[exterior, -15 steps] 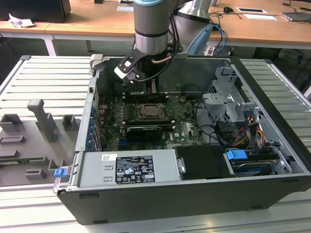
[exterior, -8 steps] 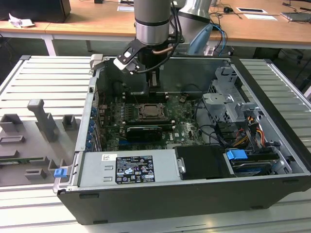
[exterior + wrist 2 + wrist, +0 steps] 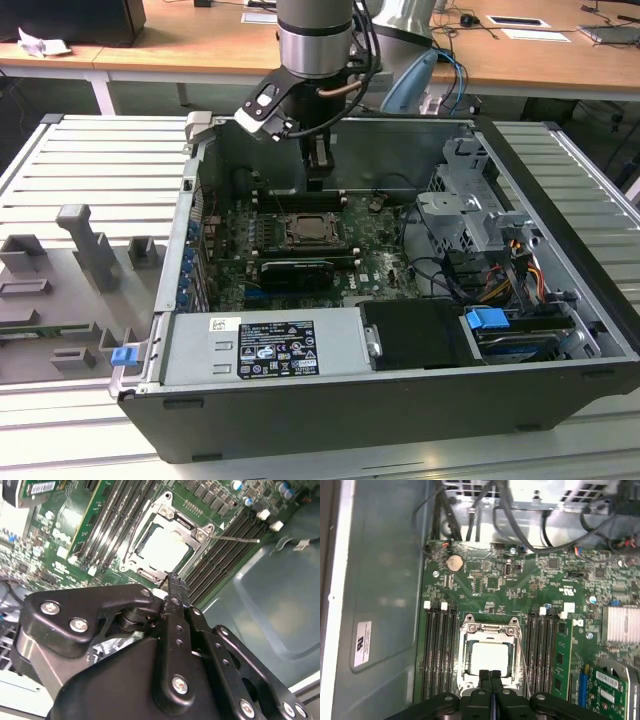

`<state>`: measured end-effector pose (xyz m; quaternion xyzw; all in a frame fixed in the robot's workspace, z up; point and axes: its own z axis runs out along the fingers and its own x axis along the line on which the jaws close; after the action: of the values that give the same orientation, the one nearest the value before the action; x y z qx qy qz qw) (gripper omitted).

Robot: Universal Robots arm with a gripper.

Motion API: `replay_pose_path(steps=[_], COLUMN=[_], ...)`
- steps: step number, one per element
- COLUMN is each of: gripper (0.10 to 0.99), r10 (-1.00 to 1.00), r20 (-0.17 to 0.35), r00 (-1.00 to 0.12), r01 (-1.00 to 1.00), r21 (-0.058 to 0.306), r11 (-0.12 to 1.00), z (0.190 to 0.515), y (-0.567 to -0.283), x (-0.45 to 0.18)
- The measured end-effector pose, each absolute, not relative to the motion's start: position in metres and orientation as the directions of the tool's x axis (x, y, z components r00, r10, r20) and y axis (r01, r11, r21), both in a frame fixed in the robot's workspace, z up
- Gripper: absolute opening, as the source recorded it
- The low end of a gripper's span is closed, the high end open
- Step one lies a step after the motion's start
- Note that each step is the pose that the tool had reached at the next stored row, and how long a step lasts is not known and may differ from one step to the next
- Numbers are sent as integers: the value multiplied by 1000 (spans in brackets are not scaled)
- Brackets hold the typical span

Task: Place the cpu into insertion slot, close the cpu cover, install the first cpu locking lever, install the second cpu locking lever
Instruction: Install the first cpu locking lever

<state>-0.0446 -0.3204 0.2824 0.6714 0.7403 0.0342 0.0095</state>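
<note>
Above the socket: gripper (image 3: 490, 676), fingers pressed together with nothing between them, tips just over the socket's near edge.
Cpu (image 3: 489, 657): seated flat in the socket, pale top showing through the cpu cover (image 3: 487, 629), which lies down over it.
Locking lever (image 3: 235, 538): thin wire rod beside the socket, one end standing free.
Handling: chip likely light, rigid and fragile; lever probably springy, best pushed near its free end.
Computer case (image 3: 350, 425): open, holding motherboard (image 3: 490, 585), cables and drive cage.
</note>
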Motion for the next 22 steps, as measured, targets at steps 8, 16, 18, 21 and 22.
replay_pose_path(steps=[8, 16, 18, 21, 22], gripper=[106, 106, 106, 106, 106], r10=[969, 883, 860, 807, 797], r20=[32, 32, 32, 32, 32], r00=[-244, -469, -509, -590, -603], r01=[968, 882, 860, 807, 797], r21=[63, 63, 63, 63, 63], r11=[241, 466, 507, 587, 600], z=[279, 279, 279, 279, 279], y=[-320, -320, -320, -320, -320], x=[-46, -46, -46, -46, -46])
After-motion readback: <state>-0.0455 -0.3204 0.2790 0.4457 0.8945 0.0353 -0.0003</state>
